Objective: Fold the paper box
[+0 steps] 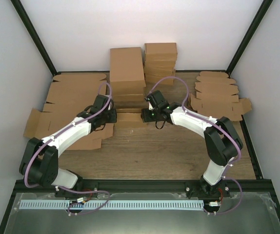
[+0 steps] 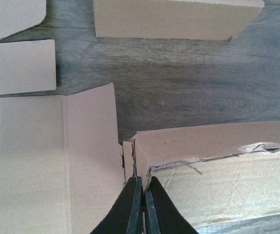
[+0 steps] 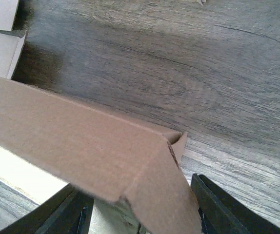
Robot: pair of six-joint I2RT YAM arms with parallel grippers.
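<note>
The paper box (image 1: 130, 119) is a small brown carton lying mid-table between both arms. My left gripper (image 1: 111, 116) is at its left end. In the left wrist view the gripper (image 2: 143, 179) is shut on the box's thin end wall at a corner, and the long side wall (image 2: 218, 141) runs off to the right. My right gripper (image 1: 148, 115) is at the box's right end. In the right wrist view the gripper (image 3: 137, 187) is open, its dark fingers (image 3: 218, 207) spread either side of the box's folded corner (image 3: 106, 146), which hides much of the left finger.
Two stacks of folded brown boxes (image 1: 127, 73) (image 1: 160, 61) stand at the back centre. Flat cardboard blanks lie at the left (image 1: 67, 97) and back right (image 1: 218, 95). One flat blank (image 2: 32, 161) lies right beside the left gripper. Another box (image 2: 174, 19) lies beyond it.
</note>
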